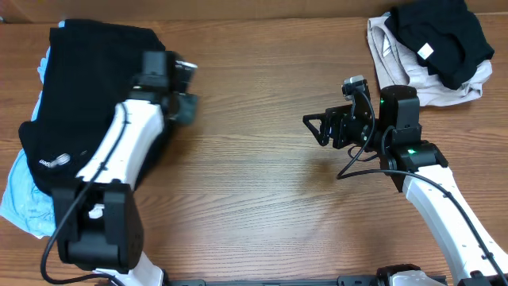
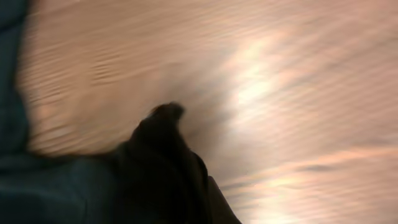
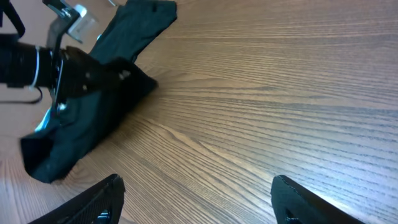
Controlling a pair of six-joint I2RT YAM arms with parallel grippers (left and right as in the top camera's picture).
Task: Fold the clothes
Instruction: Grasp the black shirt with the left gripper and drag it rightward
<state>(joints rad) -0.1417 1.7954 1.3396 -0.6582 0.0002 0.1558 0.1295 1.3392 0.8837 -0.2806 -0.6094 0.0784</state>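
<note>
A black garment (image 1: 79, 87) lies at the table's left, over a light blue garment (image 1: 20, 199). My left gripper (image 1: 186, 102) is at the black garment's right edge and looks shut on a fold of it. The left wrist view is blurred, and dark cloth (image 2: 155, 174) hides the jaws there. The right wrist view shows that cloth (image 3: 118, 87) bunched around the left gripper. My right gripper (image 1: 313, 127) is open and empty over bare wood at centre right; its fingers are spread wide in the right wrist view (image 3: 196, 199).
A pile at the back right holds another black garment (image 1: 444, 32) on top of a beige one (image 1: 405, 75). The wooden table (image 1: 254, 199) stretches between the two arms.
</note>
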